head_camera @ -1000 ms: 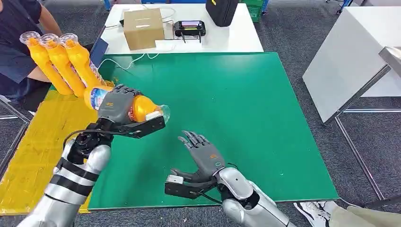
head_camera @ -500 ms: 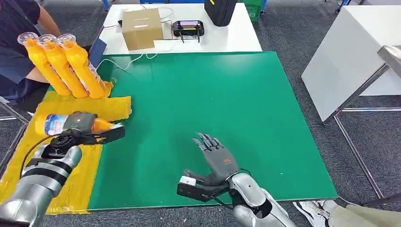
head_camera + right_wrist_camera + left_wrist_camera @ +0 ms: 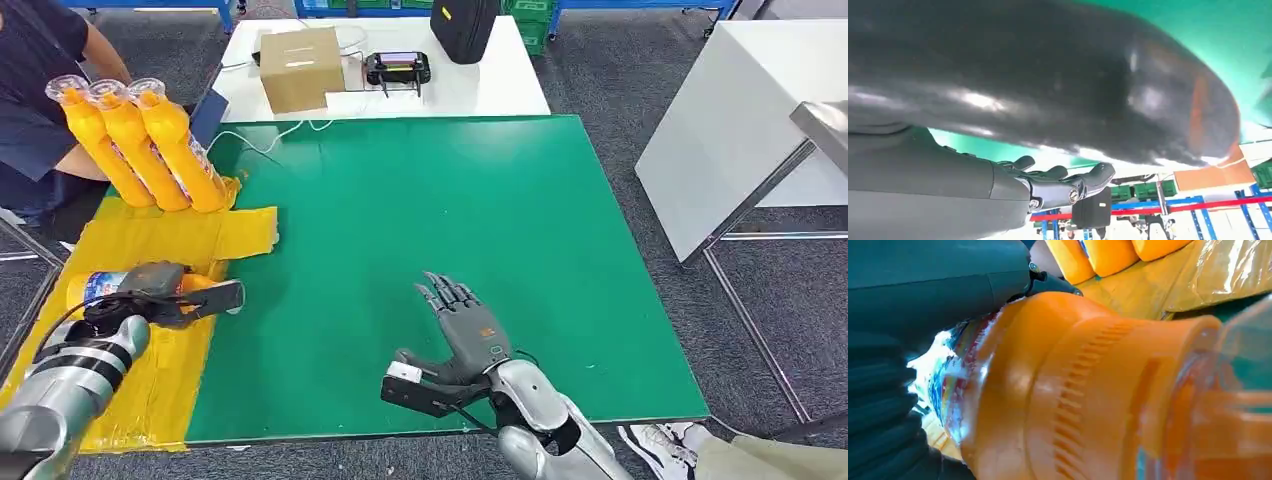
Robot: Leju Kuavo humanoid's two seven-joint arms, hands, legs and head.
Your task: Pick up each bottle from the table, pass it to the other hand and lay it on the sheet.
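Yellow plastic sheet (image 3: 150,370) is spread over the left edge of the green worktop (image 3: 450,230), reaching to the near left corner. A bottle of orange drink (image 3: 110,285) is held lying on its side low over this sheet, at about the middle of the left edge, its clear cap end turned toward the green surface. It is gripped by the left hand (image 3: 150,290), whose fingers are wrapped around the body of the bottle; whether the bottle already touches the sheet cannot be told. In the left wrist view the same bottle (image 3: 1088,390) is seen close up, its ribbed orange shoulder and coloured label lying against the dark fingers (image 3: 878,405).

Three more orange bottles (image 3: 140,145) stand side by side on the far end of the sheet, near the far left corner, with their bases on the sheet and their cap ends pointing up. They are well apart from the held bottle.

The right hand (image 3: 465,335) is held over the near edge of the worktop, toward the middle, with its fingers spread and straight and nothing in them. The same extended fingers (image 3: 1063,182) are seen in the right wrist view.

A person in a dark top (image 3: 35,60) is seated beyond the far left corner. A white table (image 3: 500,85) behind the worktop carries a cardboard box (image 3: 300,68).
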